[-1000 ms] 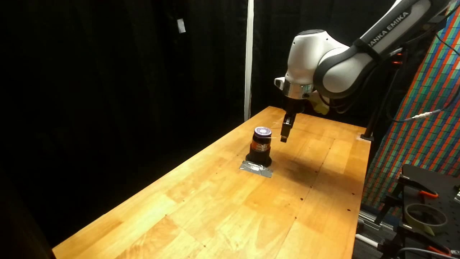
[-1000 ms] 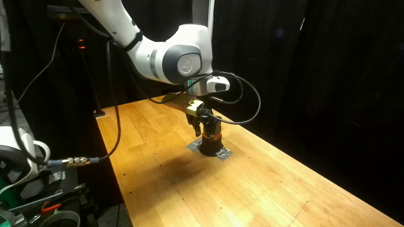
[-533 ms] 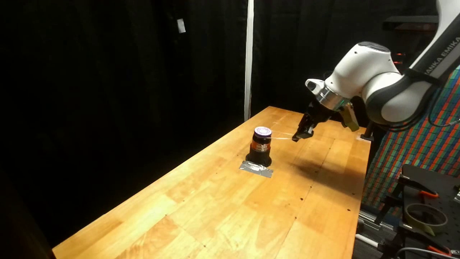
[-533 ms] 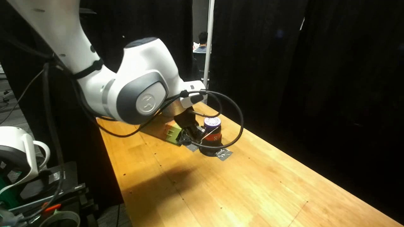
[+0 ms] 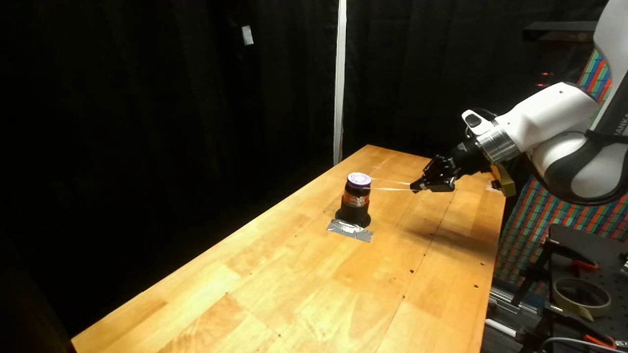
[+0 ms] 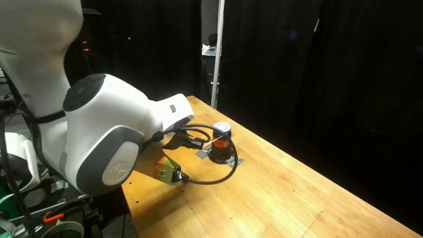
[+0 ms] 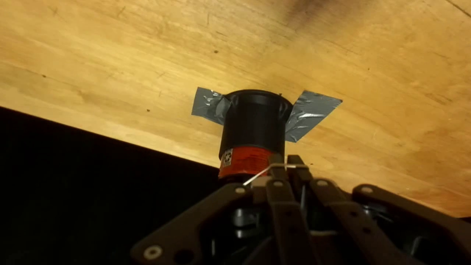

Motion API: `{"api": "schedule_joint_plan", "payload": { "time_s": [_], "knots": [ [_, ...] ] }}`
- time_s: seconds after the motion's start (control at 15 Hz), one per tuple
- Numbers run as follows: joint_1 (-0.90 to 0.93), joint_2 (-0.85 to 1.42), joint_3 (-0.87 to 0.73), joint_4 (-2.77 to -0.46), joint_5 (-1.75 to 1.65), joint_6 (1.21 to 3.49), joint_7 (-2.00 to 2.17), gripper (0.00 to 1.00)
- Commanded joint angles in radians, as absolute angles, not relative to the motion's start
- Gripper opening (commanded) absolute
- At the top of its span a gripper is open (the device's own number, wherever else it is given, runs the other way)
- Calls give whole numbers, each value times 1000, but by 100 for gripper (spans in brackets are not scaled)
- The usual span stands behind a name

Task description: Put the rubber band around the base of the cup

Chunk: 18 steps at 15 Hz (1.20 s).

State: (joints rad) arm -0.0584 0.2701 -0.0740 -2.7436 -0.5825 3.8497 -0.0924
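Observation:
The cup (image 5: 356, 200), dark with an orange-red label and a purple-white top, stands upright on the table in both exterior views. A pale rubber band (image 5: 390, 189) is stretched level from around the cup's upper part to my gripper (image 5: 414, 187), which is tilted and apart from the cup. In the wrist view the gripper (image 7: 286, 162) is shut, with only a thin slit between its fingertips. The rubber band (image 7: 257, 176) runs over the outside of both fingertips, not pinched between them. The cup's top is hidden there behind the fingers. The arm mostly hides the gripper in an exterior view.
Silver tape strips (image 7: 312, 114) lie on both sides of the cup's foot on the wooden table (image 5: 314, 294). A black cable loop (image 6: 211, 183) from the wrist hangs near the cup. A side cart with a tape roll (image 5: 584, 294) stands beside the table.
My gripper has pulled back from the cup toward the robot and tilted from pointing down to about halfway to level. Its fingers have come together, and the rubber band is stretched longer. The cup stays put.

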Motion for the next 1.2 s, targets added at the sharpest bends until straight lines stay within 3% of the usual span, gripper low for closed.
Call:
{"api": "schedule_joint_plan", "payload": {
  "time_s": [0.0, 0.33, 0.53, 0.6, 0.73, 0.87, 0.93, 1.0, 1.13],
  "knots": [
    [-118, 398, -78, -2744, -606, 4082, -240, 12],
    [-127, 544, -83, -2696, -623, 4319, -362, 12],
    [-242, 507, 45, -2641, -635, 4217, -419, 10],
    [-145, 543, -46, -2646, -623, 4300, -434, 11],
    [-268, 499, 83, -2630, -604, 4218, -508, 11],
    [-215, 522, 32, -2649, -596, 4271, -534, 11],
    [-154, 486, -25, -2661, -584, 4241, -495, 36],
    [-136, 424, -35, -2681, -560, 4157, -480, 36],
    [-57, 287, -56, -2713, -414, 3963, -475, 50]
  ]
}}
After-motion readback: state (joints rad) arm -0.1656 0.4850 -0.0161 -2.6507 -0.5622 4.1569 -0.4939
